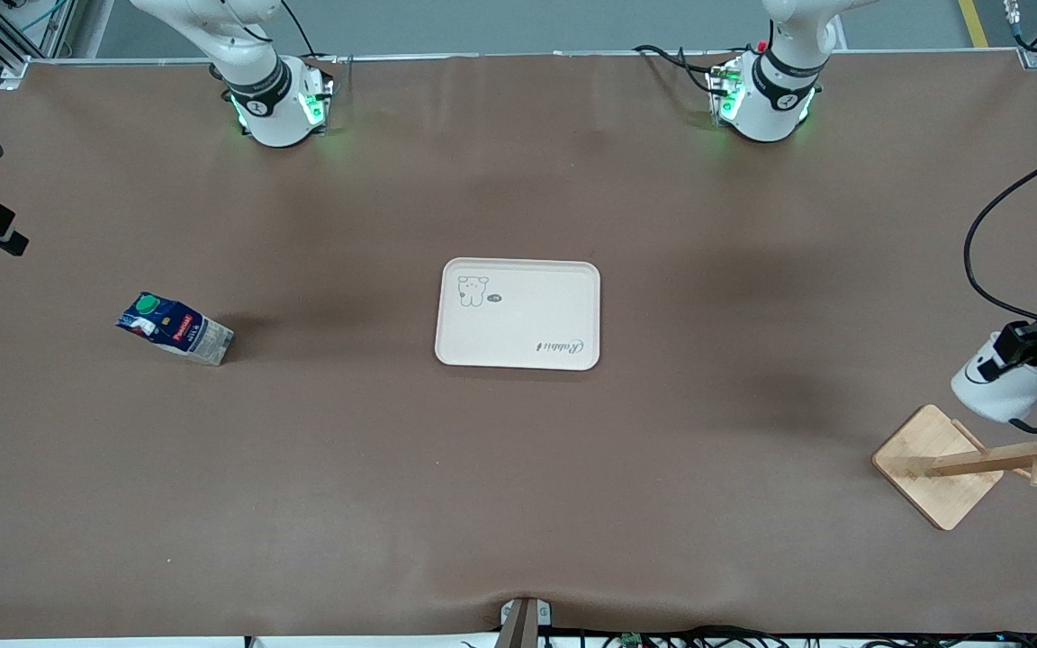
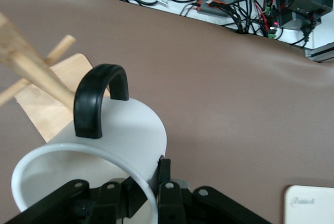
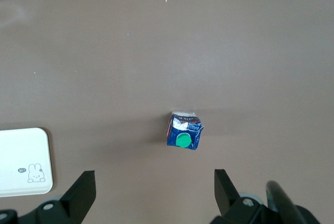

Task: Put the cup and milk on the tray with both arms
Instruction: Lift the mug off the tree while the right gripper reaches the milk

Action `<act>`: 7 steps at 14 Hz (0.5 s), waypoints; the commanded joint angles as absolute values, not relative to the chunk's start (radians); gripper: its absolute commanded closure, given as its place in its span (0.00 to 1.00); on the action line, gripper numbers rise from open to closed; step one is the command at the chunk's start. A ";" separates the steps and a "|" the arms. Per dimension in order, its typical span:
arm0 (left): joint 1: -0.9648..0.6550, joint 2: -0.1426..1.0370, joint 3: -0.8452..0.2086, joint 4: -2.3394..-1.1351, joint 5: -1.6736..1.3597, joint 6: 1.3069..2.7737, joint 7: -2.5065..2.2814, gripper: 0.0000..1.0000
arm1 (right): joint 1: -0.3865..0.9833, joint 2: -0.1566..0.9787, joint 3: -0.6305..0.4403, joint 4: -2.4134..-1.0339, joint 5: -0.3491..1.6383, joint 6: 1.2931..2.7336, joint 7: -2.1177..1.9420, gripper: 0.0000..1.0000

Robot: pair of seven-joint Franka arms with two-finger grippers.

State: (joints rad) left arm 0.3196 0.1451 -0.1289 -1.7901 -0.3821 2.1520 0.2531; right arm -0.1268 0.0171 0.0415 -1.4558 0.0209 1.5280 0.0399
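Now the left gripper [image 2: 151, 195] holds the small white mug [image 1: 1005, 389] over the wooden rack [image 1: 937, 463]; the cream rectangular tray [image 1: 518, 313] comes next. The right gripper [image 3: 151, 190], jaws wide and empty, hangs over the blue milk carton [image 3: 184, 130].

tabletop [image 1: 518, 504] looked like matt brown cloth. cup [image 2: 125, 140] was smooth glossy white with a shiny black handle, rack [image 1: 937, 463] pale bare wood, tray [image 1: 518, 315] matt cream plastic, milk [image 1: 176, 328] printed carton.

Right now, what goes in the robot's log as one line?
left claw: shut on cup, over rack | right claw: open, over milk | tray: bare
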 commanded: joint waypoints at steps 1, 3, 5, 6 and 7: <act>0.322 0.129 -0.198 -1.761 -0.281 2.105 0.084 1.00 | -0.144 0.028 0.054 -1.434 0.015 1.476 0.029 0.00; 0.322 0.132 -0.273 -1.734 -0.185 2.065 -0.106 1.00 | -0.153 0.029 0.052 -1.443 0.018 1.422 0.031 0.00; 0.322 0.136 -0.337 -1.730 -0.144 2.063 -0.225 1.00 | -0.169 0.029 0.055 -1.445 0.035 1.396 0.029 0.00; 0.321 0.143 -0.357 -1.730 -0.144 2.063 -0.259 1.00 | -0.169 0.029 0.055 -1.439 0.034 1.407 0.029 0.00; 0.319 0.152 -0.377 -1.732 -0.144 2.063 -0.293 1.00 | -0.161 0.038 0.057 -1.443 0.034 1.422 0.029 0.00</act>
State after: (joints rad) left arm 0.3107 0.1384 -0.3492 -1.7469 -0.1672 2.0825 -0.2345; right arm -0.1488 0.0250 0.0409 -1.4570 0.0236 1.4160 0.0385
